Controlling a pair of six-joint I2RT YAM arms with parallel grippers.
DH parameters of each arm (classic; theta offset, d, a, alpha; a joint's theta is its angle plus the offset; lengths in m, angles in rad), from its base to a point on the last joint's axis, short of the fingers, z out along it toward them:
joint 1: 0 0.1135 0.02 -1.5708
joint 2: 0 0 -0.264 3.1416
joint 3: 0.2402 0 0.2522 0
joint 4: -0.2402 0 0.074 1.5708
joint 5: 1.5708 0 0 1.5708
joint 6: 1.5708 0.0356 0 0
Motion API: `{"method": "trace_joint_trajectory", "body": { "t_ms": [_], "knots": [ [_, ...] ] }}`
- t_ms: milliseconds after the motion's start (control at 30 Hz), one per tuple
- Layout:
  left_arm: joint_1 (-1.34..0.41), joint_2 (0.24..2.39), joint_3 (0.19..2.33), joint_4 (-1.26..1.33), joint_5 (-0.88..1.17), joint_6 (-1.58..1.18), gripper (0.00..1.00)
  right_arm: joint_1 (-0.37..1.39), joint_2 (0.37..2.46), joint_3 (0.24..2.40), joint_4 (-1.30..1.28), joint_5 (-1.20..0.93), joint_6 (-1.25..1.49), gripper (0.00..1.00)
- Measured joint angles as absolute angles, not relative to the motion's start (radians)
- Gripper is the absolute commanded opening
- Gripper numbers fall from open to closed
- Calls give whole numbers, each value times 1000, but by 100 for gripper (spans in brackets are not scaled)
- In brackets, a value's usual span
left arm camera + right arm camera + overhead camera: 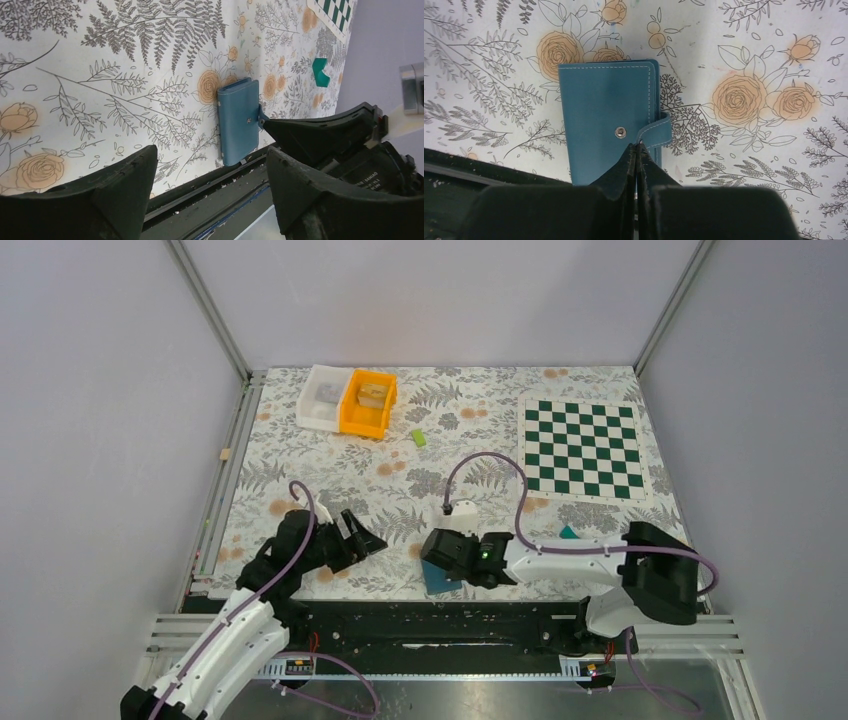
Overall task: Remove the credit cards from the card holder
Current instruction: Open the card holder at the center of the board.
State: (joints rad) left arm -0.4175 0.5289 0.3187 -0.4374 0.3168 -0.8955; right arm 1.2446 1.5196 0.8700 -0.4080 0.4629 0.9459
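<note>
The blue card holder (pixel 606 107) lies closed on the floral cloth at the table's front edge, its snap (pixel 621 132) bare. My right gripper (pixel 636 146) is shut on the end of its strap (pixel 659 134), pinching it at the holder's side. The same grip shows in the left wrist view, right gripper (pixel 263 119) against card holder (pixel 239 120). My left gripper (pixel 212 172) hangs open and empty to the left of the holder, apart from it. One teal-green notched block (pixel 568 532) lies on the cloth behind the right arm, partly hidden. Any cards inside the holder are hidden.
A white bin (pixel 322 398) and an orange bin (pixel 368 403) stand at the back. A small lime-green block (pixel 418 438) lies near them. A green chessboard mat (pixel 583 448) covers the back right. The black rail (pixel 400 625) runs along the near edge.
</note>
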Motion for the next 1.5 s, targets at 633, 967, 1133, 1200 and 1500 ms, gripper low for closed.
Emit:
{"method": "trace_joint_trajectory", "body": {
  "t_ms": [633, 967, 1133, 1200, 1500],
  "knots": [
    [-525, 720, 234, -181, 335, -967, 74, 1245, 1119, 544, -97, 456, 885, 0],
    [-629, 849, 265, -152, 302, -965, 85, 1245, 943, 447, 23, 431, 887, 0],
    [-698, 898, 334, -103, 286, -958, 88, 1245, 933, 446, 63, 418, 888, 0],
    [-729, 928, 369, -82, 280, -949, 88, 1245, 933, 442, 72, 413, 891, 0],
    [-798, 1076, 413, -11, 245, -926, 86, 1245, 934, 421, 93, 399, 902, 0]
  ]
}}
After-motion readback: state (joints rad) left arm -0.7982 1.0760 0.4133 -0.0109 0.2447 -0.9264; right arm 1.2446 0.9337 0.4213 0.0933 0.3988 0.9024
